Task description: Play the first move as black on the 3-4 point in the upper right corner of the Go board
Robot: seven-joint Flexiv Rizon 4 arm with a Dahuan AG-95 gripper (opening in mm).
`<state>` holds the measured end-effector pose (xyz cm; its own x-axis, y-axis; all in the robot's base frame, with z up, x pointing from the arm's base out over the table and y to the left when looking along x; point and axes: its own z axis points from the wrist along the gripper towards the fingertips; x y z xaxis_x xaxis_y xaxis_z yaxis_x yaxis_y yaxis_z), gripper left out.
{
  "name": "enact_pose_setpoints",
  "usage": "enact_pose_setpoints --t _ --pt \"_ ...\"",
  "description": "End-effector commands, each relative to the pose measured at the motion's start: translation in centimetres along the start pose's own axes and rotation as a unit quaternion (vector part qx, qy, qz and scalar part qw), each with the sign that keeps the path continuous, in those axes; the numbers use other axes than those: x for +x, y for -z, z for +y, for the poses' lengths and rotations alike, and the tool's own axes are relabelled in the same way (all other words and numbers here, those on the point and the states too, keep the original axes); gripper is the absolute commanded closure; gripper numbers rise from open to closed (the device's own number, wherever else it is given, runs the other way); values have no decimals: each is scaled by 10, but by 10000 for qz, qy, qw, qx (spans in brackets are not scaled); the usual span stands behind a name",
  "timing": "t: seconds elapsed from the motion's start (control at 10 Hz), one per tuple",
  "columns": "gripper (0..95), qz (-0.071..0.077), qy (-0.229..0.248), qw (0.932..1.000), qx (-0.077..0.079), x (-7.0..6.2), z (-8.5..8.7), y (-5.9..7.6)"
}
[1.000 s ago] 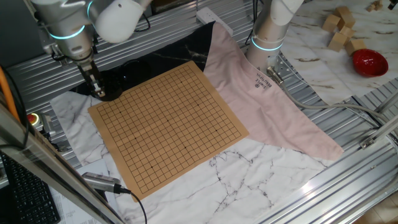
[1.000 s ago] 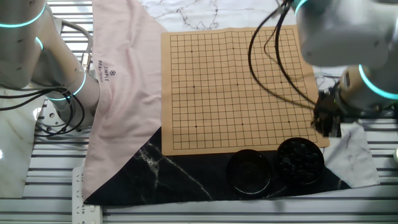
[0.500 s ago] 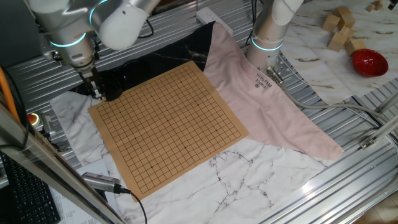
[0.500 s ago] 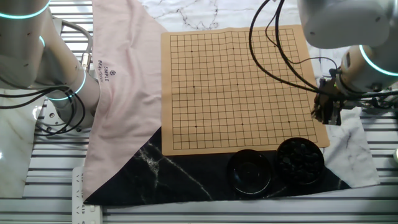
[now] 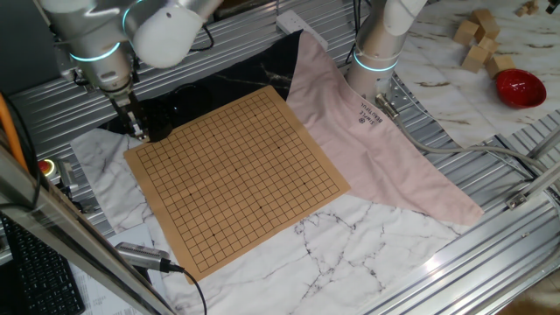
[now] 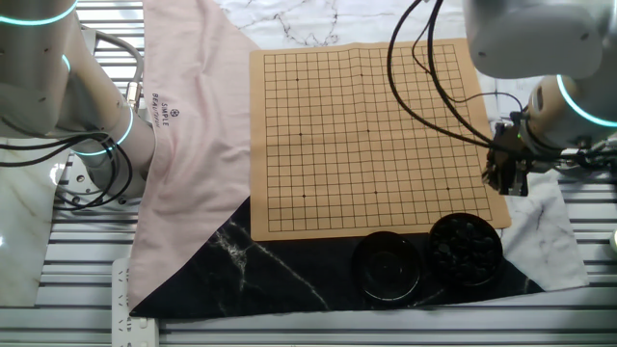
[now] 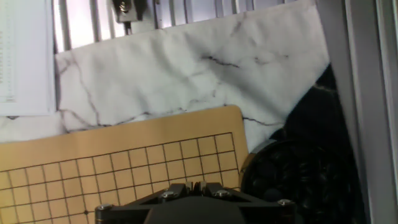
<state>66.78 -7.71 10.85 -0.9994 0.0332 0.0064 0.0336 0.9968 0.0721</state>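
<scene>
The tan Go board (image 5: 236, 175) lies on the cloths with no stones on its grid; it also shows in the other fixed view (image 6: 366, 135) and the hand view (image 7: 124, 155). My gripper (image 5: 137, 133) hangs just off the board's corner beside the bowls (image 6: 505, 185). In the hand view its fingertips (image 7: 196, 185) are closed with no stone showing between them, above the grid near that corner. A bowl of black stones (image 6: 466, 249) stands by that corner (image 7: 298, 180). The 3-4 point is an unmarked crossing that I cannot single out.
A second dark round bowl (image 6: 386, 265) stands beside the stone bowl on black cloth. A pink cloth (image 5: 367, 131) and a second arm's base (image 5: 376, 52) lie past the board. A red bowl (image 5: 519, 86) and wooden blocks (image 5: 477, 39) are far off.
My gripper has shifted a little from the bowl side towards the board's corner. The board has not changed.
</scene>
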Motion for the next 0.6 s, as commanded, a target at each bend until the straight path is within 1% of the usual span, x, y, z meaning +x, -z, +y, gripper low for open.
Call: enact_pose_setpoints --t 0.1,0.4,0.5,0.6 --pt "950 3 251 9997 66 0 0 0" --pt "950 39 460 9989 128 0 0 0" --pt "950 -1 622 9979 176 0 0 0" --pt "950 -157 646 9973 299 0 0 0"
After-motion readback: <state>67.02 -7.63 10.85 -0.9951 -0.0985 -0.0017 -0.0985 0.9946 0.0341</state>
